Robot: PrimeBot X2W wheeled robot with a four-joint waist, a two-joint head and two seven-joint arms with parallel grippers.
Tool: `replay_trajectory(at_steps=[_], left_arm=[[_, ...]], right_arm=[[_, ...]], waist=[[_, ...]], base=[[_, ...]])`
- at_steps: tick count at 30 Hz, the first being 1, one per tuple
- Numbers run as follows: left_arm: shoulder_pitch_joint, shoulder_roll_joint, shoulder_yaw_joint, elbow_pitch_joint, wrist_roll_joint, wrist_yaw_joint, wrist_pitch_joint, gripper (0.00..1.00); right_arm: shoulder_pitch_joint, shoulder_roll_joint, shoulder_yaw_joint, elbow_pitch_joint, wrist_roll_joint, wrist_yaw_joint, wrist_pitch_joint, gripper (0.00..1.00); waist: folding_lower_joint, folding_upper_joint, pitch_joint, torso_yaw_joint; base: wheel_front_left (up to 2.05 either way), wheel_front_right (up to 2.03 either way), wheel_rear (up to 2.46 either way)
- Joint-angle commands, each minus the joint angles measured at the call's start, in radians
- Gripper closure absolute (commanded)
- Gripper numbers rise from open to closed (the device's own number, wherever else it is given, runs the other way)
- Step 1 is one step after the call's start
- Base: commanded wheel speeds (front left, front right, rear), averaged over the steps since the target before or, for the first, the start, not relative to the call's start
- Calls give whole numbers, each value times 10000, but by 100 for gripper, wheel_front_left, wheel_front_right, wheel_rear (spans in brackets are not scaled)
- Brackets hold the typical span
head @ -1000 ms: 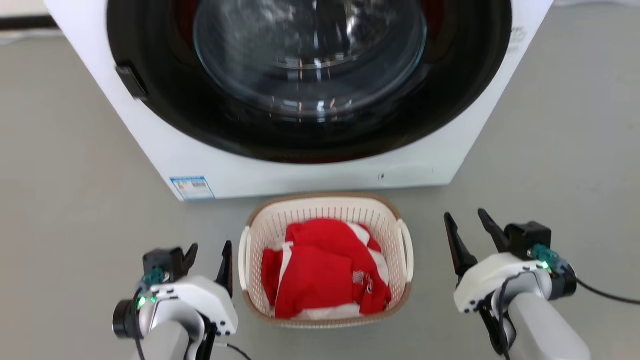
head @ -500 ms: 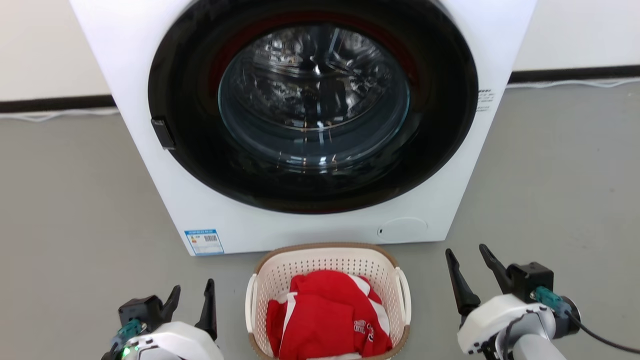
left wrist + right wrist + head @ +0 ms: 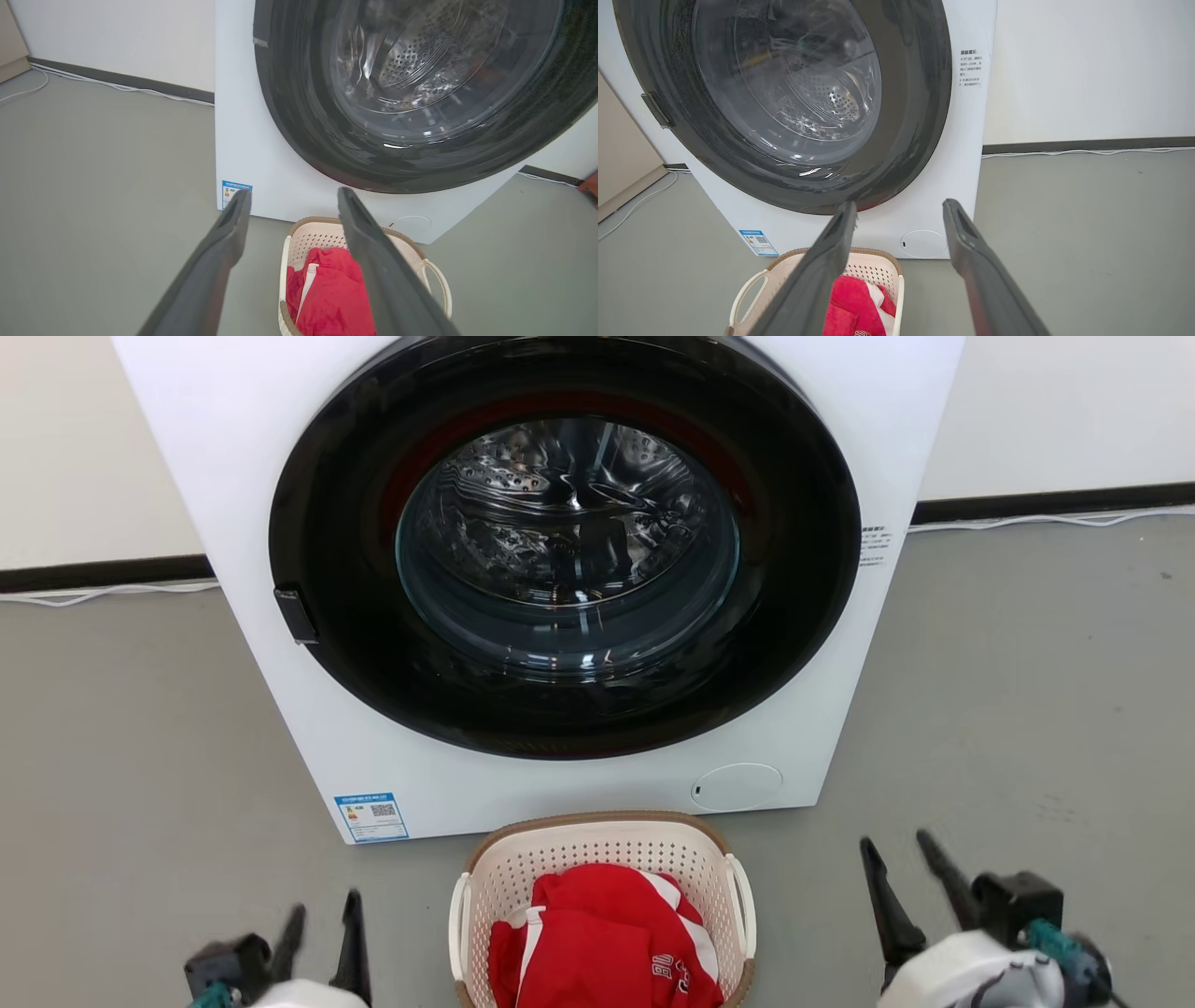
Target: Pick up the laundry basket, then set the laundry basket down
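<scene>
Plainly, nothing is held at this moment. The laundry basket (image 3: 607, 852) stands on the grey floor (image 3: 1027, 709), just in front of the washing machine (image 3: 560, 793) and below its closed door, with a red-and-white garment (image 3: 597, 943) heaped inside. The left gripper (image 3: 325, 922) hangs to the basket's left and the right gripper (image 3: 896, 847) to its right. Both have their fingers spread and empty, and each is clearly apart from the white side handle nearest it.

Judged from this, the basket is at rest between the two arms, either waiting to be lifted or just put down; the pictures do not settle which. If the lift is still to come, each arm must move inward and down to its handle. The left handle (image 3: 457, 924) and right handle (image 3: 745, 915) are thin loops, so the fingers need to straddle them before closing. Both sides should rise together so the load stays level.

Against the earlier head views, the whole picture has shifted, so the camera has moved. More of the machine and the wall behind it now shows, and the basket sits lower, cut by the bottom edge. The basket itself looks unmoved beside the machine. The gaps between grippers and handles are wider than before, most clearly on the left.
</scene>
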Motion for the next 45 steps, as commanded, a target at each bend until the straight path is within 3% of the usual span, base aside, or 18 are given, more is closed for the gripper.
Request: replay_trajectory(at_steps=[1, 10, 15, 45], left_arm=[[6, -2, 12, 49, -13, -3, 12, 100], [101, -60, 113, 172, -726, -61, 274, 100], [91, -63, 127, 40, -1244, -102, 397, 100], [-59, -82, 341, -673, -4306, -350, 1252, 100]], right_arm=[[14, 7, -6, 47, 13, -2, 8, 100], [209, 107, -154, 104, 824, 0, 269, 100], [233, 123, -202, -47, 1407, 3, 394, 100], [282, 217, -616, -868, 4863, 20, 1251, 100]], waist=[[1, -1, -1, 0], [22, -1, -2, 11], [1, -1, 37, 20], [1, -1, 142, 70]], base=[[0, 0, 0], [0, 0, 0], [0, 0, 0], [0, 0, 0]])
